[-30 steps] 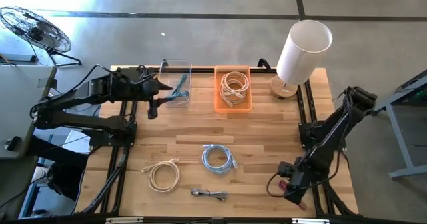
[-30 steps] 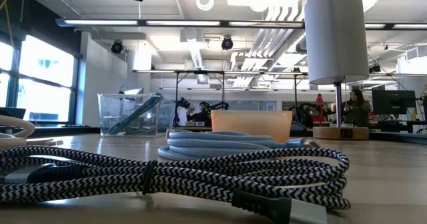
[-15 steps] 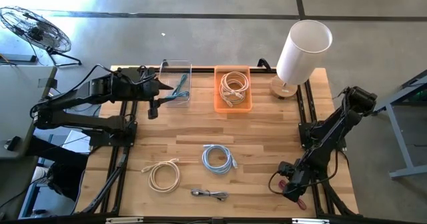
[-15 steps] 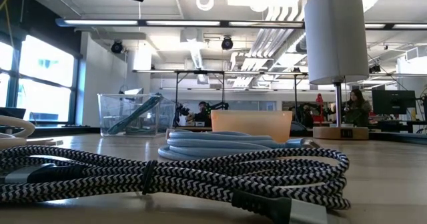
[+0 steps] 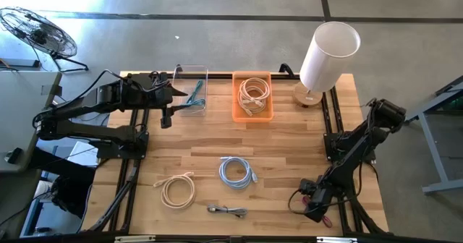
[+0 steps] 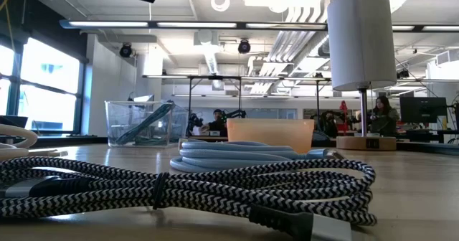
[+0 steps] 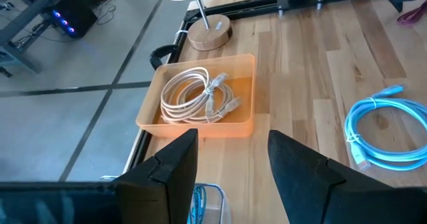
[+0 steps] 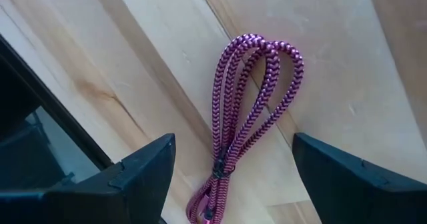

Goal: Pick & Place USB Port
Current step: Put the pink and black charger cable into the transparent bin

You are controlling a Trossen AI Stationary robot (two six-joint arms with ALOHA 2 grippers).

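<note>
The right wrist view is showing something the overhead barely catches: a braided magenta USB cable [image 8: 243,124] folded in a loop, lying on the wooden table [image 5: 289,149] at its near right corner. The right gripper [image 8: 230,174] is hovering right over it with fingers spread wide, gripping nothing. Since the frame a second ago that gripper is sitting slightly lower and nearer.

The orange plastic bin [image 5: 253,96] at the far middle is holding a coiled cream cable [image 5: 253,92]. The clear plastic box [image 5: 192,91] left of it is holding a teal cable [image 5: 196,95], and the left gripper [image 7: 230,167] is hanging over it, fingers spread.

Loose near the front: a light blue coiled cable [image 5: 236,172], a cream coiled cable [image 5: 177,189], a black-and-white braided cable [image 5: 226,210].
</note>
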